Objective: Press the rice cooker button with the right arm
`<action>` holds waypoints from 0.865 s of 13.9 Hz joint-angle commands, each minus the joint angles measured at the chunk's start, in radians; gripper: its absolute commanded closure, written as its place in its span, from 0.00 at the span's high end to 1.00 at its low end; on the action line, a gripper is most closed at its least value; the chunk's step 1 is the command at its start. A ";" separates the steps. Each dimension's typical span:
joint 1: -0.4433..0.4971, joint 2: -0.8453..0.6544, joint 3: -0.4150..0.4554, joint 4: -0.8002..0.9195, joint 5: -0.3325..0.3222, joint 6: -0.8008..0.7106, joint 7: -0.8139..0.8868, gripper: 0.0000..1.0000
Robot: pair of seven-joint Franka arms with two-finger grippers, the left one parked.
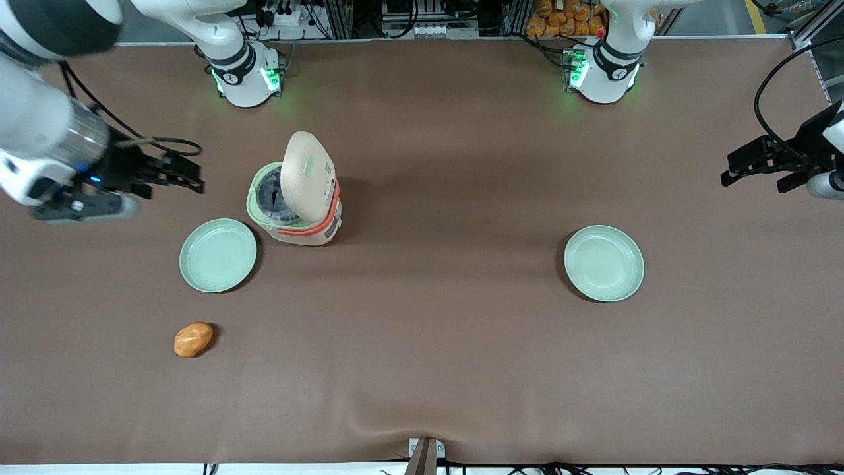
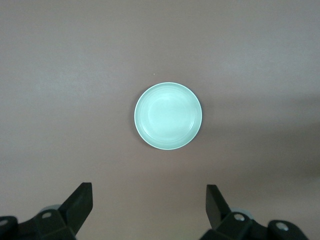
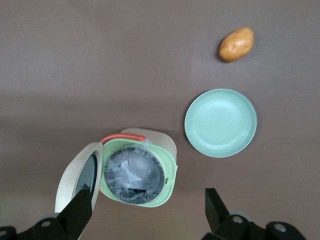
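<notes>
The cream rice cooker (image 1: 297,221) stands on the brown table with its lid (image 1: 308,175) swung up and upright. Its pale green rim and dark inner pot with a crinkled clear lining (image 3: 134,175) are exposed, and the orange-red band wraps its body. The right arm's gripper (image 1: 188,178) hovers above the table toward the working arm's end, apart from the cooker and touching nothing. In the right wrist view the gripper (image 3: 147,201) is open, its two black fingers spread wide with the cooker's rim showing between them. No button can be made out.
A pale green plate (image 1: 218,255) lies beside the cooker, slightly nearer the front camera (image 3: 220,122). A brown potato (image 1: 193,339) rests nearer still (image 3: 236,44). A second green plate (image 1: 603,263) sits toward the parked arm's end (image 2: 168,116).
</notes>
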 commanded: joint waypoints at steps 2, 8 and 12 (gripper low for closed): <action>-0.034 -0.045 0.003 0.058 -0.061 -0.065 -0.005 1.00; -0.073 -0.099 -0.011 0.082 -0.149 -0.188 -0.006 1.00; -0.074 -0.107 -0.079 0.089 -0.130 -0.222 -0.117 1.00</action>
